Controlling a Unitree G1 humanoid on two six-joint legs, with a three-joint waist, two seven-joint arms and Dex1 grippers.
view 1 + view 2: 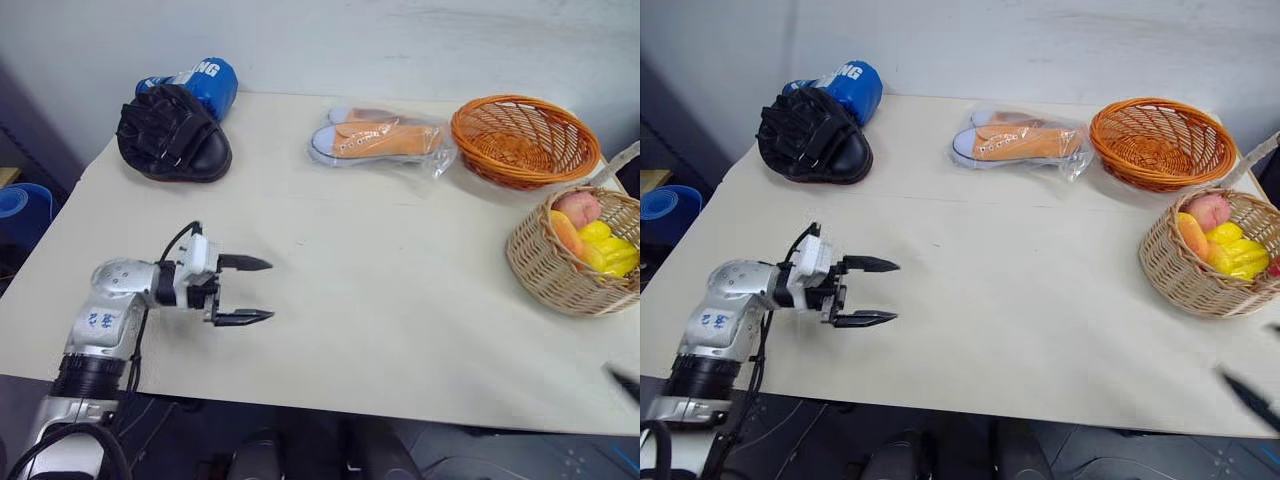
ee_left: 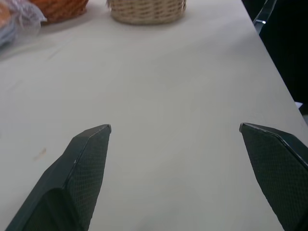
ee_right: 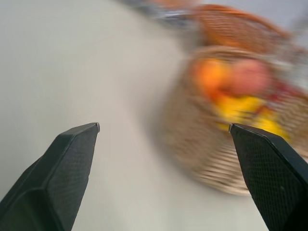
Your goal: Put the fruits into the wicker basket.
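The left gripper (image 1: pixel 262 291) hovers over the bare table (image 1: pixel 400 300), jaws wide and empty. Well to its right, at the table's edge, the basket (image 1: pixel 560 270) holds the fruits (image 1: pixel 592 235): a peach, perhaps a mango, yellow pieces. The right gripper (image 3: pixel 163 127), facing the basket, gapes wide, holding nothing.

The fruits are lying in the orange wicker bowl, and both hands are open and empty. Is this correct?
Not quite. The fruits lie in the tan wicker basket, as the left eye view shows; the orange bowl holds none. The left hand and right hand are open and empty.
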